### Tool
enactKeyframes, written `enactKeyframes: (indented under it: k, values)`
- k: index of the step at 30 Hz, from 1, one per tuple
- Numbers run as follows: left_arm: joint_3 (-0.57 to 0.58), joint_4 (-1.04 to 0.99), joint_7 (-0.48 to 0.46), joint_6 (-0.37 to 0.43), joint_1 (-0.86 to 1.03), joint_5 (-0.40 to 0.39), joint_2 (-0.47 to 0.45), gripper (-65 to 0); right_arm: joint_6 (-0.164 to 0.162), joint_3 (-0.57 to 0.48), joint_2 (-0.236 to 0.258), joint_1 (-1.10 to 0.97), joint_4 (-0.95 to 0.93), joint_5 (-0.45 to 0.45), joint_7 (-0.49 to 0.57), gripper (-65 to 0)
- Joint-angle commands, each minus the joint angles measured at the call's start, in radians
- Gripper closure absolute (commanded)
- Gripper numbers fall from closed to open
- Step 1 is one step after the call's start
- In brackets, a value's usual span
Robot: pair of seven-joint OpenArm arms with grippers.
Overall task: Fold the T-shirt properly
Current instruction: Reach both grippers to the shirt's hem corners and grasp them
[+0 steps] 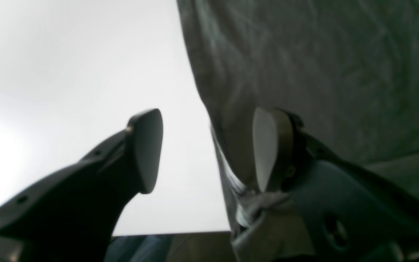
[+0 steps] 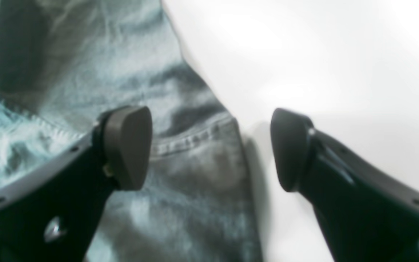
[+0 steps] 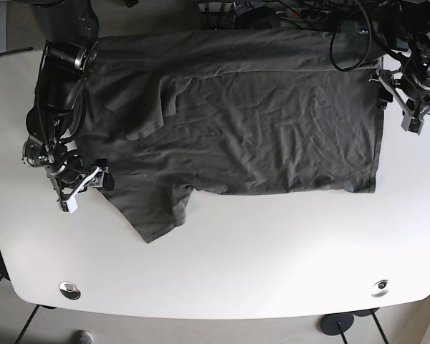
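Base view: shirt [image 3: 258, 122] lies spread on the white tabletop [image 3: 222, 272], dark grey, wrinkled, far portion folded over toward the middle. One sleeve [image 3: 158, 211] points toward the near edge on the view's left.

My right fingers [image 3: 79, 185] sit at the shirt's left margin, by that sleeve. My left fingers [image 3: 410, 100] sit off the shirt's right edge, near the far corner of the tabletop.

Right wrist view adds what base cannot: right fingers [image 2: 209, 149] spread wide, the shirt's edge between them. One pad [image 2: 127, 145] is over the cloth, near a stitched hem; the other [image 2: 289, 149] is over bare tabletop. The shirt [image 2: 122, 91] reads blue-grey here, blurred.

Left wrist view: left fingers [image 1: 206, 151] also wide apart, gripping nothing. One pad [image 1: 147, 149] over white tabletop, the other [image 1: 266, 149] over the shirt [image 1: 322, 72], its edge running between them. Cloth bunches at the base of that finger; whether it touches, I cannot tell. Focus is soft.

Base view only: cables [image 3: 344, 29] cross the far edge; two round metal fittings [image 3: 70, 289] are set into the near tabletop; tiled floor shows below the tabletop's corner.
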Motion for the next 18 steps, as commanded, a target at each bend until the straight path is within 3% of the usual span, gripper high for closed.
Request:
enactKeyframes:
  k: [1, 4, 5, 7, 8, 13, 18]
  values:
    - [-0.008, 0.016, -0.010, -0.001, -0.027, 0.032, -0.016, -36.5, 0.005, 0.001, -0.023, 0.021, 0.016, 0.013, 0.011, -46.9]
    - [-0.008, -0.019, -0.013, -0.001, -0.136, 0.126, -0.016, -36.5, 0.005, 0.001, -0.035, 0.010, 0.016, 0.017, 0.011, -30.3]
    - [-0.008, -0.065, -0.014, 0.002, -0.205, 0.187, -0.016, -36.5, 0.001, 0.001, -0.035, 0.010, 0.016, 0.017, 0.011, -20.8]
    - [-0.008, -0.185, -0.023, 0.058, -0.350, 0.288, -0.013, -36.5, -0.004, 0.003, -0.035, 0.010, 0.016, 0.017, 0.011, -6.8]
    - [-0.008, -0.245, -0.046, 0.075, -0.406, 0.316, -0.005, -36.5, -0.004, 0.003, -0.035, 0.010, 0.016, 0.017, 0.011, -3.0]
    - [0.075, -0.648, -0.231, 0.088, -0.623, 0.388, -0.028, -37.1, -0.004, 0.003, -0.035, 0.010, 0.016, 0.017, 0.011, -2.2]
    - [0.094, -0.977, -0.359, 0.088, -0.772, 0.396, -0.048, -37.1, -0.004, 0.007, -0.047, 0.010, 0.016, 0.019, 0.014, -2.2]
